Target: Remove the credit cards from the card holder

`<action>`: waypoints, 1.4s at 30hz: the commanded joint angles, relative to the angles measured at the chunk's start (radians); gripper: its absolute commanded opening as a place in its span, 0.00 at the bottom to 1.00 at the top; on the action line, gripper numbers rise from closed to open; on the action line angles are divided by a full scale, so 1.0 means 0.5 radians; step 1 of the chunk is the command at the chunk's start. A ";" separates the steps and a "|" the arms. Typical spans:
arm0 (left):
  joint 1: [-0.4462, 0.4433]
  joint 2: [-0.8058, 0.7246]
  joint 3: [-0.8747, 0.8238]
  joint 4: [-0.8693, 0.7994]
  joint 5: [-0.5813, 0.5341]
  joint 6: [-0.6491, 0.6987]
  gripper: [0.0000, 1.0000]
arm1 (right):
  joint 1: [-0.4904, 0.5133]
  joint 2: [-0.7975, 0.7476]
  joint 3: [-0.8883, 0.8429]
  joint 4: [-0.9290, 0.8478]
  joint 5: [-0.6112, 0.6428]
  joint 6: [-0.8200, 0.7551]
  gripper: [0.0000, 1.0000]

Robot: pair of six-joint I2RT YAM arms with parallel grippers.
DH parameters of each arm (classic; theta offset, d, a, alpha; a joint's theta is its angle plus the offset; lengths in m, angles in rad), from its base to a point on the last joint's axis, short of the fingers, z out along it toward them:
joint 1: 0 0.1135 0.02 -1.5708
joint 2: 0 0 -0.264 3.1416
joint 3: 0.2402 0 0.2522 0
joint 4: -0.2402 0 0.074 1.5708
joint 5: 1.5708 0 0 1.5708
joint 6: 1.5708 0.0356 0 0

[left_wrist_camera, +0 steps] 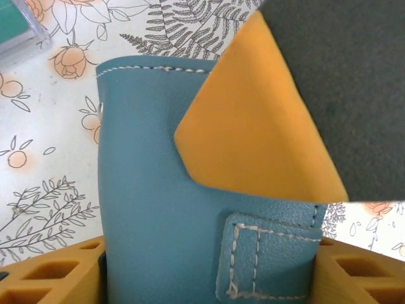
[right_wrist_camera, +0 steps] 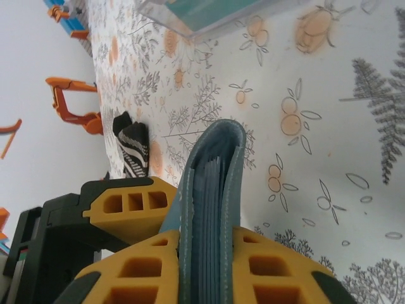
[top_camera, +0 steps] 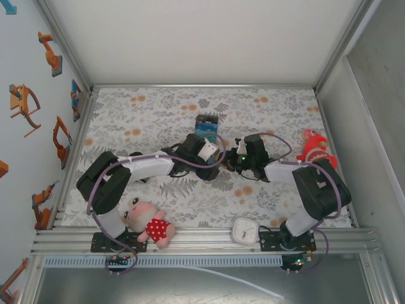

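The card holder (right_wrist_camera: 212, 164), a steel-blue folded wallet, stands on edge between the two orange pads of my right gripper (right_wrist_camera: 212, 248), which is shut on it. Thin grey-blue layered edges show inside its fold; I cannot tell which are credit cards. In the left wrist view the card holder (left_wrist_camera: 152, 190) spans the gap between the fingers of my left gripper (left_wrist_camera: 212, 256), which stand wide at its two side edges. The right gripper's orange pad (left_wrist_camera: 253, 126) presses on its upper corner. From above, the left gripper (top_camera: 212, 155) and right gripper (top_camera: 233, 161) meet mid-table.
A clear box with teal content (top_camera: 205, 123) lies just beyond the grippers. A striped sock (right_wrist_camera: 133, 149) lies to the left. A plush doll (top_camera: 149, 221) and a white square object (top_camera: 243, 231) sit near the front edge, and a red toy (top_camera: 314, 149) at the right.
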 commanded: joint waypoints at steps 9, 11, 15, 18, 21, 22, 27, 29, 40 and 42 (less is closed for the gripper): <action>-0.060 -0.614 -0.432 0.490 -0.316 0.273 0.87 | -0.014 -0.200 0.081 -0.090 -0.021 0.100 0.06; -0.066 -0.736 -0.545 0.604 -0.376 0.358 0.87 | -0.032 -0.259 0.100 -0.153 -0.042 0.101 0.06; -0.066 -0.907 -0.687 0.758 -0.458 0.490 0.89 | -0.070 -0.370 0.115 -0.243 -0.078 0.103 0.05; -0.065 -0.974 -0.696 0.759 -0.466 0.616 0.93 | -0.094 -0.454 0.134 -0.305 -0.113 0.100 0.05; -0.074 -1.034 -0.750 0.832 -0.417 0.752 0.99 | -0.127 -0.513 0.160 -0.355 -0.158 0.101 0.04; -0.080 -1.058 -0.790 0.903 -0.406 0.798 0.97 | -0.144 -0.528 0.168 -0.370 -0.181 0.100 0.04; -0.093 -1.133 -0.976 1.179 -0.325 1.028 0.97 | -0.225 -0.577 0.228 -0.444 -0.288 0.107 0.03; -0.095 -1.127 -0.957 1.128 -0.304 1.148 0.97 | -0.243 -0.574 0.260 -0.460 -0.343 0.123 0.03; -0.047 -0.869 -0.842 1.359 -0.411 1.527 0.97 | -0.246 -0.408 0.268 -0.045 -0.599 0.555 0.00; -0.034 -0.818 -0.823 1.450 -0.417 1.540 0.97 | -0.243 -0.398 0.250 -0.018 -0.594 0.586 0.00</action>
